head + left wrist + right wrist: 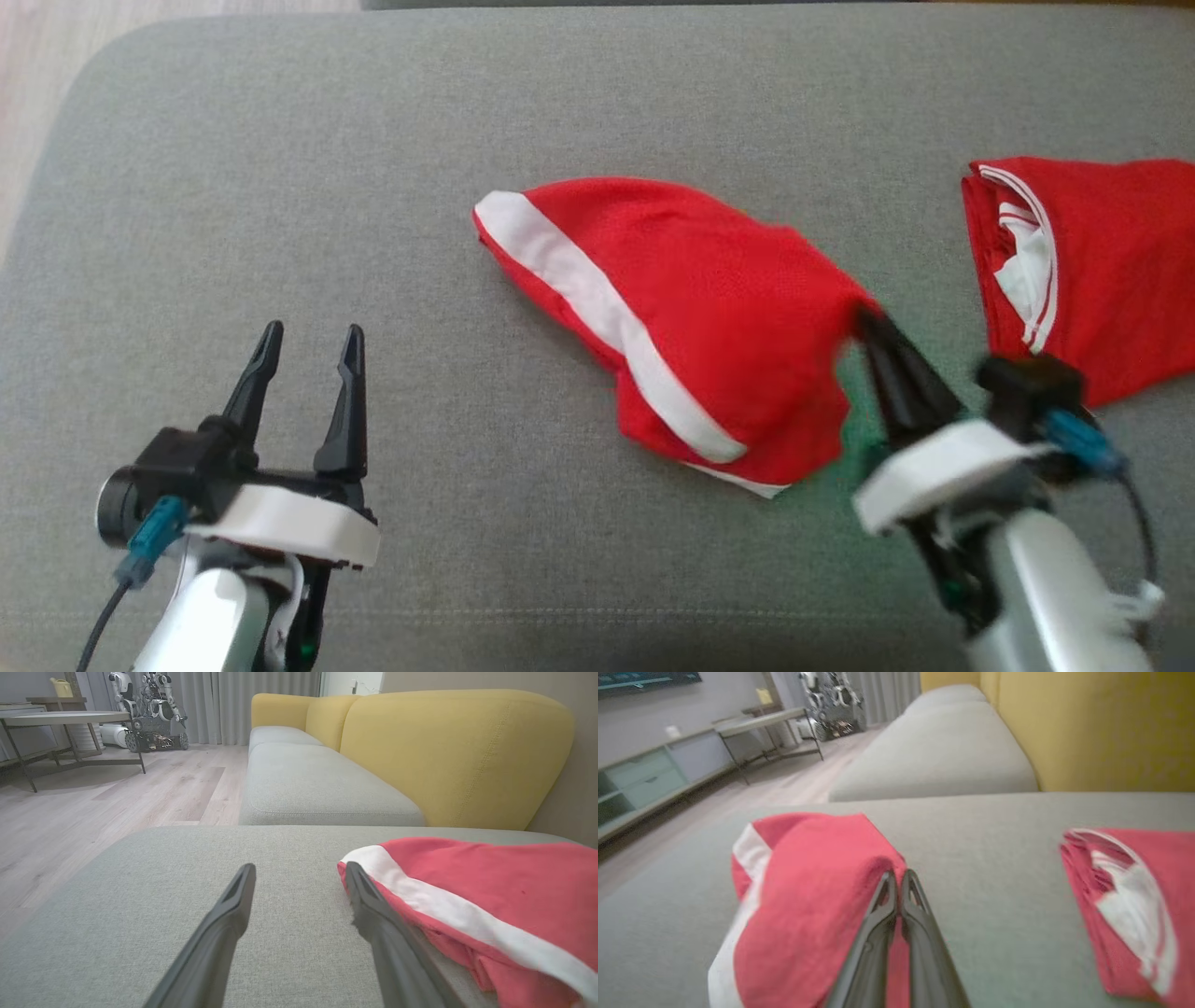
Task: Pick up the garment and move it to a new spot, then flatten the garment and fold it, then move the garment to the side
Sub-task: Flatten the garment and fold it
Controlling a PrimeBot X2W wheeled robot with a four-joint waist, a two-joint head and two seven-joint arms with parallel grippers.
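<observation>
The garment (709,299) is red with a white band and lies bunched in the middle of the grey cushion (373,187). My right gripper (868,322) is shut on the garment's right edge, and the cloth there is lifted a little. In the right wrist view the closed fingers (899,875) pinch red fabric of the garment (808,891). My left gripper (313,341) stands open at the lower left, apart from the cloth. In the left wrist view the garment (490,891) lies just right of the open left gripper (300,868), whose right finger is near its white-banded end.
A second red garment (1102,261), folded, with white trim, lies at the cushion's right side (1134,905). A yellow sofa back (458,756) and a grey seat (317,784) stand beyond. Wooden floor (117,798), a table (70,718) and another robot (149,709) lie to the left.
</observation>
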